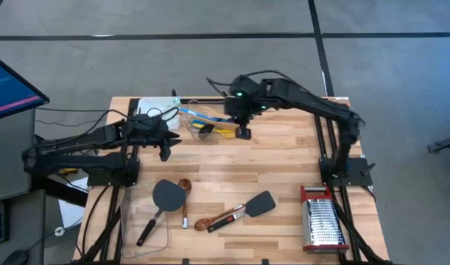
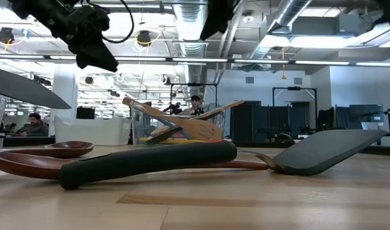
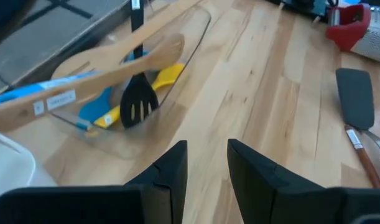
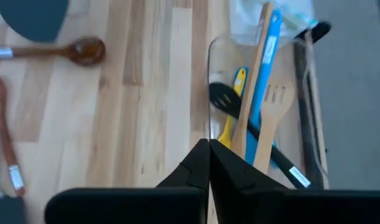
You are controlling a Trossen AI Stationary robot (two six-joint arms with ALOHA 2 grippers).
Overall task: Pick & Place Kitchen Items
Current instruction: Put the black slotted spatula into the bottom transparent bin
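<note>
At the near edge of the table [image 1: 283,165] lie two dark spatulas [image 1: 167,195] [image 1: 260,202] and two brown wooden spoons [image 1: 185,197] [image 1: 207,222], with a steel grater [image 1: 324,221] at the right corner. Farther back, the left gripper [image 1: 164,138] hovers with fingers narrowly parted, empty. At the far side, the right gripper [image 1: 243,131], fingers pressed together and holding nothing, hangs beside a clear tub [image 1: 202,125] holding blue, yellow, black and wooden utensils [image 4: 258,93].
</note>
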